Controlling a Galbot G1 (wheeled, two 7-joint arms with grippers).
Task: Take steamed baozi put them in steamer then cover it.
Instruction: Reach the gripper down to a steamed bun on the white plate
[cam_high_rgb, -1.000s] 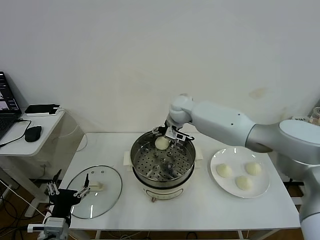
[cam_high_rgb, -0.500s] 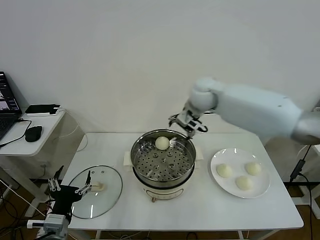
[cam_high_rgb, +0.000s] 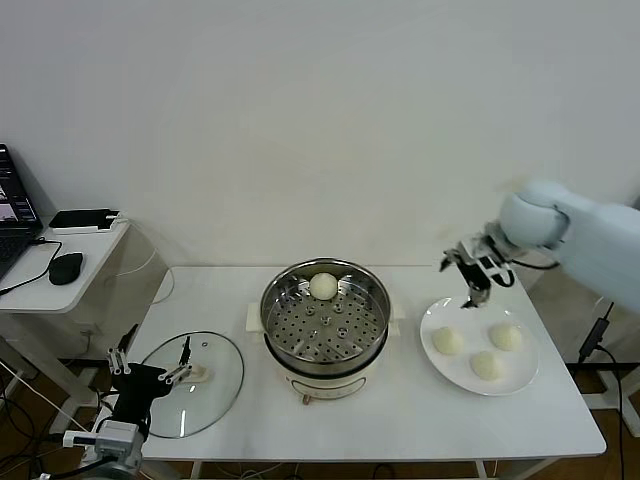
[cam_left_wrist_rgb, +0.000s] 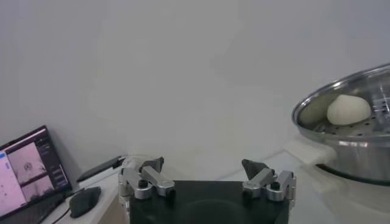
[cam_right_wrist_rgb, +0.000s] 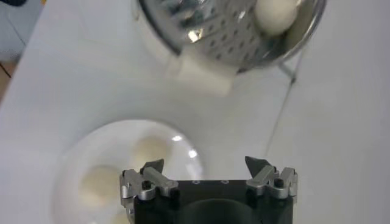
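Note:
One baozi (cam_high_rgb: 323, 286) lies on the perforated tray at the back of the steamer (cam_high_rgb: 325, 320) in the middle of the table; it also shows in the right wrist view (cam_right_wrist_rgb: 275, 14) and the left wrist view (cam_left_wrist_rgb: 348, 109). Three baozi (cam_high_rgb: 448, 341) (cam_high_rgb: 506, 336) (cam_high_rgb: 487, 366) sit on the white plate (cam_high_rgb: 525, 371) at the right. My right gripper (cam_high_rgb: 472, 278) is open and empty, above the plate's back edge. The glass cover (cam_high_rgb: 190, 383) lies flat at the front left. My left gripper (cam_high_rgb: 148, 374) is open and empty, raised at the cover's left edge.
A side table (cam_high_rgb: 60, 255) with a laptop, a mouse (cam_high_rgb: 66, 266) and a black phone stands at the far left. The white wall is close behind the table. The table's front edge runs just below the steamer and plate.
My right gripper let go of the baozi in the steamer and swung right, from over the steamer's back rim to above the plate. The left gripper shifted slightly.

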